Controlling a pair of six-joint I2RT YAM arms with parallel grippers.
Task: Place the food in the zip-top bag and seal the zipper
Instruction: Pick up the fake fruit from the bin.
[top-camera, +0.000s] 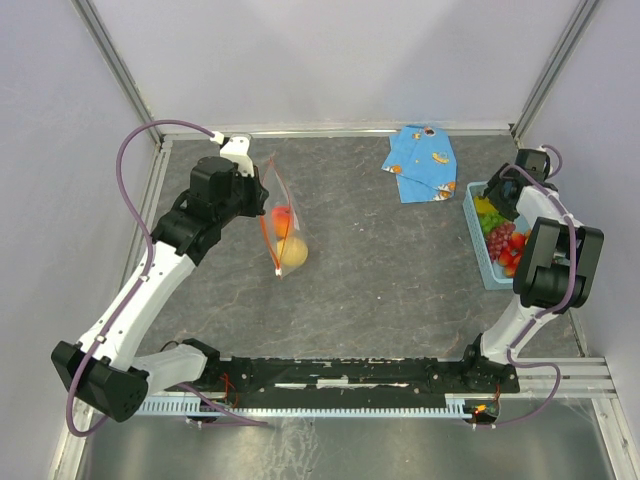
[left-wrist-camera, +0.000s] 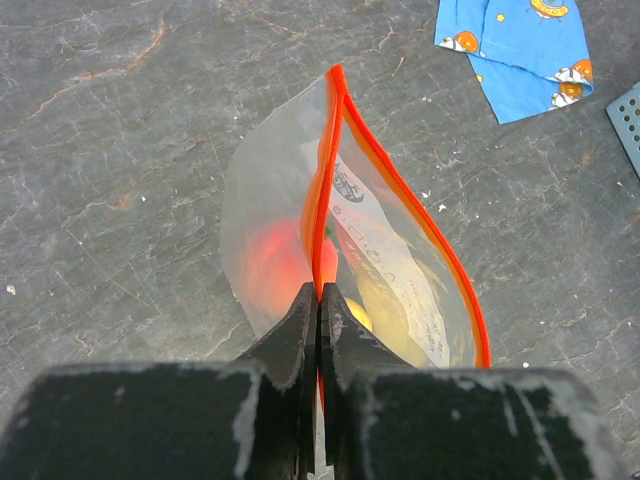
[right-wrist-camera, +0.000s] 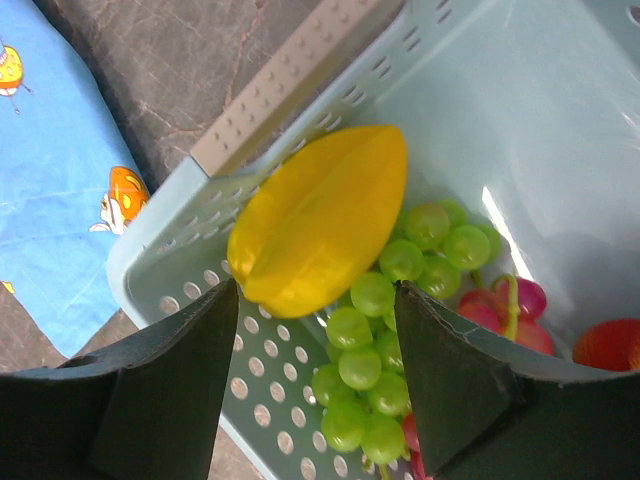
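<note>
Orange-red edging marks the zipper of the zip-top bag, which the top camera shows standing on edge on the grey table, left of centre. The left gripper meets it partway along its left side. An orange-pink peach and a pale yellow fruit lie inside, the peach farther from the arm bases. At the far right, the right gripper hangs over the far end of a light-blue slotted basket holding more fruit. A folded blue patterned cloth lies just beyond and left of the basket.

From the left wrist, the left gripper has its fingers pressed together on one side of the zipper, with no gap between them. The mouth of the bag gapes open, the other strip bowing away to the right. The peach and the pale yellow fruit show through the plastic. The cloth lies at the upper right.

From the right wrist, the right gripper is spread wide and holds nothing. Its dark fingers flank a yellow ridged fruit lying in the basket; whether they touch it cannot be told. Green grapes lie against that fruit, purple grapes beside them, and a red strawberry sits at the right edge.
</note>
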